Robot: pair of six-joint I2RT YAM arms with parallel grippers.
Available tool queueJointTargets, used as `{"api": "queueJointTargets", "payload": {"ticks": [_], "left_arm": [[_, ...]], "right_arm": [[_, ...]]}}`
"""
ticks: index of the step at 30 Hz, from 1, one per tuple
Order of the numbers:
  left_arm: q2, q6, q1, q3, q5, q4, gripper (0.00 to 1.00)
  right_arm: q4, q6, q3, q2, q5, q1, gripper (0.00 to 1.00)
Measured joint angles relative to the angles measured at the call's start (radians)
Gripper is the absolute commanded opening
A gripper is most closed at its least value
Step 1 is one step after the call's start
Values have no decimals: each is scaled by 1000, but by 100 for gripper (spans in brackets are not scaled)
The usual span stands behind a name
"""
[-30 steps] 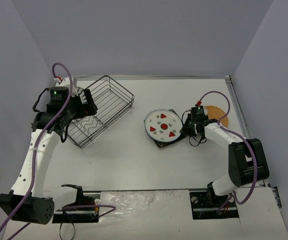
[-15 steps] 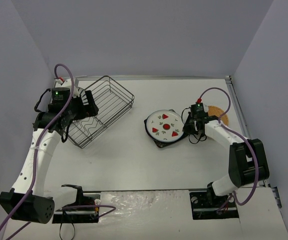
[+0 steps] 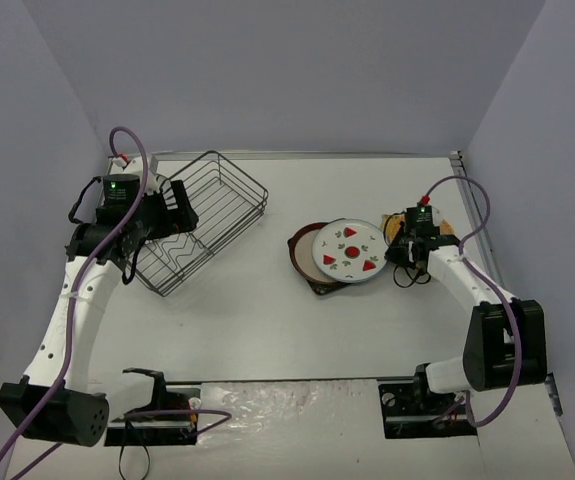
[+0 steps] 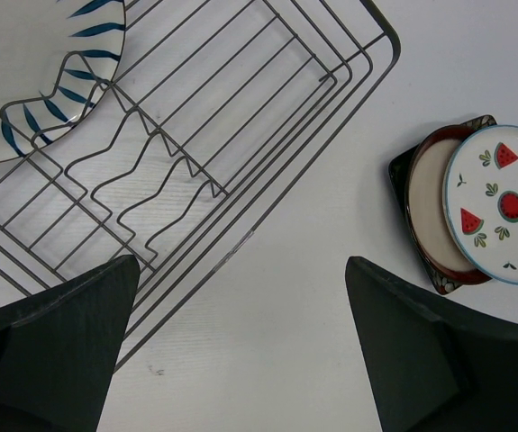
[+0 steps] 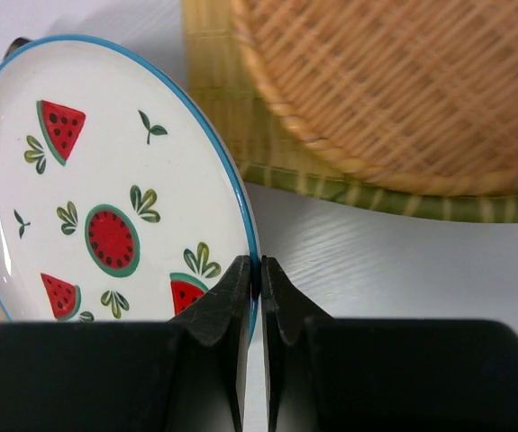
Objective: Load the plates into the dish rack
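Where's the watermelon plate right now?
Right of centre in the top view, the watermelon plate overlaps the red-brown-rimmed plate, its right rim pinched by the right gripper, beside the woven plate.

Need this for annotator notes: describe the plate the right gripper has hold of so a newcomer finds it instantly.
Right of the wire dish rack sits a small plate stack. The top plate, offset toward the woven tray, is it: white, blue-rimmed, with red watermelon slices, unlike the plain red-brown-rimmed plate and dark square one beneath.
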Motion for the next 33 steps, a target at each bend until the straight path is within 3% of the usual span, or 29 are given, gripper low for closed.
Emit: {"api": "queueJointTargets", "payload": {"ticks": [8,14,17,26,29,33], "left_arm": [[7,0,-8,0,1,0,97],[16,0,-10,0,5,0,97],[16,0,-10,0,8,0,97],[16,0,-10,0,10,0,97],[17,0,-10,0,15,0,97],[17,0,-11,0,20,0,97]], "right_arm": [[-7,-9,-45,-41,-32,-63,0],[36,1,-106,-45,-78,-92,6],[65,12,-131,-51,-120,-122,13],[106,14,-173,-81,-205,-148,51],[143,18,-196,-95,-248,-148,60],[193,25,-228,-99,-305,-154,63]]}}
